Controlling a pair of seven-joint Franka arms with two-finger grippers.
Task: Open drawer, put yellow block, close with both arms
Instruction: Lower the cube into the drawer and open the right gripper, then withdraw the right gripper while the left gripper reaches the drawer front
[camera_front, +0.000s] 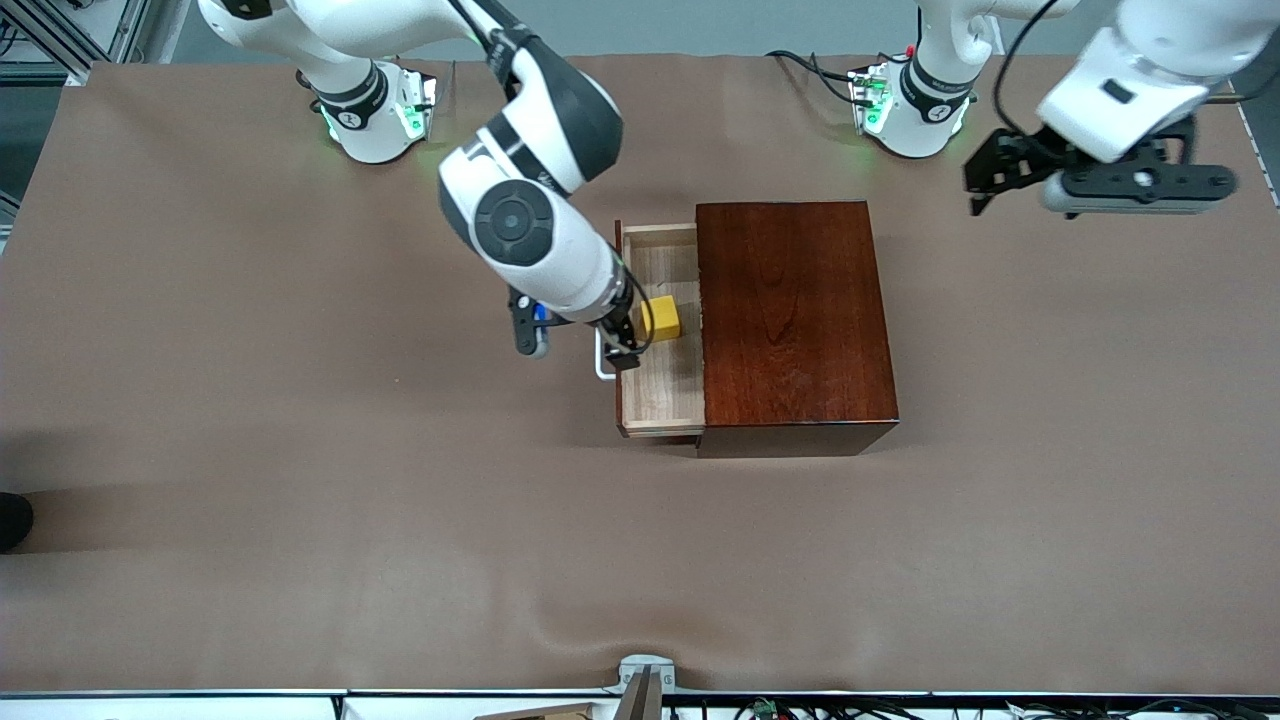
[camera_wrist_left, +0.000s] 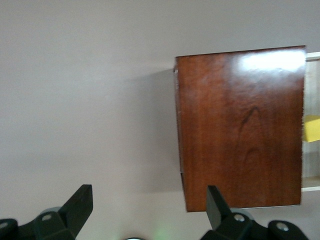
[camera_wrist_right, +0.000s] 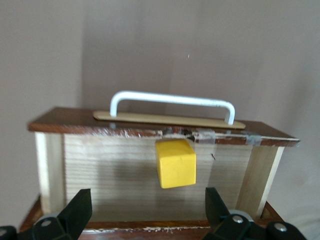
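Since the pale light-wood drawer (camera_front: 660, 335) is seen pulled out of the glossy dark reddish-brown wooden box (camera_front: 790, 320) toward the right arm's end of the table, and the small bright-yellow cube (camera_front: 661, 319) is seen lying on the drawer floor, the opening and the placing are judged done; only the closing with both arms is left.

The right arm's black two-finger gripper (camera_front: 622, 345) is held over the drawer's front edge, just beside the white U-shaped bar handle (camera_wrist_right: 172, 102); its jaws are spread apart with nothing between them, and the cube is seen free beneath them in the right wrist view.

The left arm's gripper (camera_front: 985, 180) is held over bare table toward the left arm's end, well apart from the box, jaws likewise apart and empty; it is on the move.

Around the box only the brown table covering (camera_front: 300, 450) is found. Nothing is seen in the drawer's path, though the right gripper would first need to be cleared from above the tray.
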